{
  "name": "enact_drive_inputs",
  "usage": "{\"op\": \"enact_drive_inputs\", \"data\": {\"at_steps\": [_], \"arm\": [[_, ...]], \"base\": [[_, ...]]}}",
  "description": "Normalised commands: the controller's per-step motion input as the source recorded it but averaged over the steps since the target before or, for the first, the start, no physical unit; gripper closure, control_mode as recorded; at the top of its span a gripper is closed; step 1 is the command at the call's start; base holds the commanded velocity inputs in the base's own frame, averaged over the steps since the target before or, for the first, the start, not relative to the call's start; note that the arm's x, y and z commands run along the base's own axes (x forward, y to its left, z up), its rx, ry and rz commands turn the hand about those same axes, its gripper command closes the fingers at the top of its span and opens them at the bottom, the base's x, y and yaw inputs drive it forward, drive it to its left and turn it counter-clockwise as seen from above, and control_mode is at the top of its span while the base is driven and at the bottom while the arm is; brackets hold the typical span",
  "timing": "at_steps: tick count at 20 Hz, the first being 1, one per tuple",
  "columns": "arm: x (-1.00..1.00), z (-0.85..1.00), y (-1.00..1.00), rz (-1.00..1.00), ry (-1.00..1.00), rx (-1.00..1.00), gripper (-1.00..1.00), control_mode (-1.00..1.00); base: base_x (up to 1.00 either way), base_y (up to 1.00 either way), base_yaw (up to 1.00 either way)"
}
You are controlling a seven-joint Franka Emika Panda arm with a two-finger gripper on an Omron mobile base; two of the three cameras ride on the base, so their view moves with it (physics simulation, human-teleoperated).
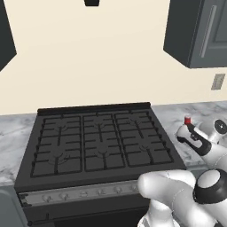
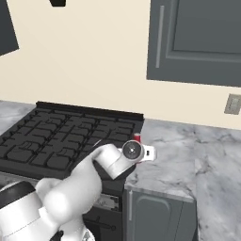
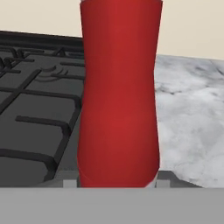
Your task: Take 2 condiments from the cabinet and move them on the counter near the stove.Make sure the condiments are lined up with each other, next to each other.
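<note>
Right up against the hand camera is the red squeeze bottle [image 3: 118, 94], upright, its body sitting between the two fingertips [image 3: 70, 183] that poke up on either side of its base, so the gripper [image 3: 116, 183] looks pinched onto it. Whether the bottle's bottom is actually resting on the counter [image 3: 188, 113] I can't tell from here.

From the left base camera you can just see the bottle's top [image 1: 187, 120] sticking up above the hand [image 1: 191, 135], over the marble just to the right of the stove [image 1: 99, 144]. Right base camera agrees: a sliver of red [image 2: 137, 138] behind the wrist, right at the seam where the black range [image 2: 61, 139] meets the marble slab [image 2: 188, 150].

Stove grates are bare as far as I can see, with the knob strip [image 1: 84, 193] along the front edge. Up on the wall is the dark grey cabinet [image 2: 197, 40], door closed, with its long silver bar handle [image 2: 160, 36]. A small wall outlet [image 2: 232, 104] sits on the cream wall below it, above the marble.

Only one condiment is visible in these shots.
</note>
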Motion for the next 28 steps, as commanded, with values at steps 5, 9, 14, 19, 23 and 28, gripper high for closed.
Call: {"op": "enact_drive_inputs", "data": {"at_steps": [5,9,14,19,23,28], "arm": [[0.18,-0.17,-0.12,0.02,0.00,0.01,1.00,-1.00],[0.04,-0.02,-0.02,0.00,0.00,0.06,1.00,-1.00],[0.00,-0.02,0.00,0.00,0.00,0.06,1.00,-1.00],[0.00,-0.29,0.00,0.00,0.00,0.00,1.00,-1.00],[0.00,-0.31,0.00,0.00,0.00,0.00,1.00,-1.00],[0.00,-0.27,0.00,0.00,0.00,0.00,1.00,-1.00]], "base": [[0.00,0.00,0.00],[0.00,0.00,0.00],[0.00,0.00,0.00],[0.00,0.00,0.00],[0.00,0.00,0.00],[0.00,0.00,0.00]]}}
